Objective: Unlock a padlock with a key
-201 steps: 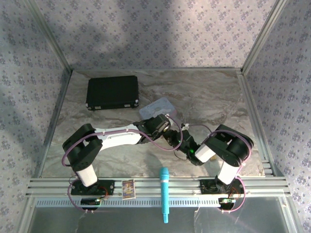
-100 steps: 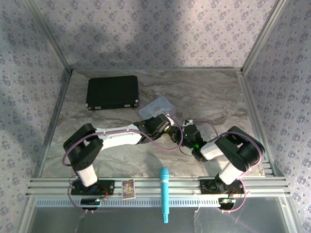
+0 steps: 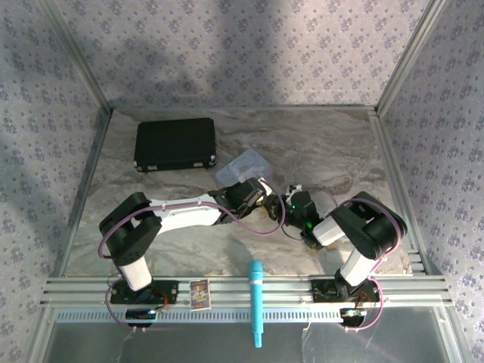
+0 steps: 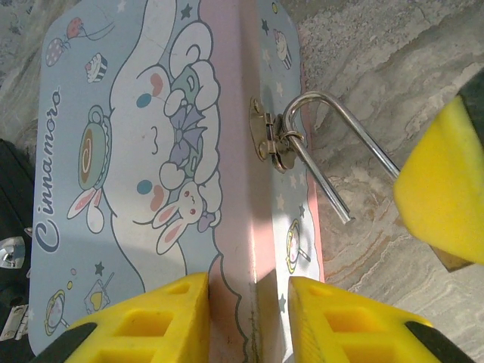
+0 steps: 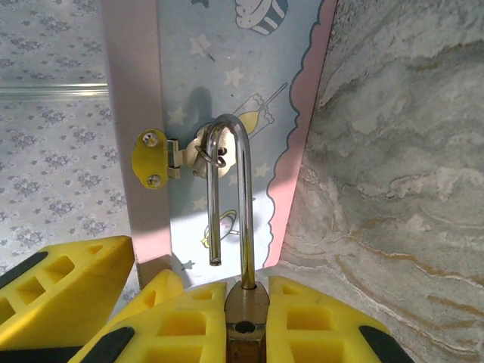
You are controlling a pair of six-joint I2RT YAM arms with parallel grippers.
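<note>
Brass padlock (image 5: 246,314) clamped in right pincer (image 5: 247,293), edge of pastel tin (image 4: 151,151) gripped by left pincer (image 4: 249,291), open marble table (image 5: 393,151) to the right.

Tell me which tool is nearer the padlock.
Right. The right tool clamps the padlock body; the left tool grips the tin it hangs on.

Padlock (image 5: 244,299) body showing dull brass metal; shackle gleaming as polished, smooth silvery metal. Tin (image 4: 151,151) wearing smooth printed pastel coat with slight sheen; hasp (image 5: 151,162) shining brassy yellow. Fingers (image 5: 181,325) of right hand (image 5: 243,333) looking like matt yellow moulded plastic. Surface (image 5: 393,189) showing smooth, veined marble look.
</note>
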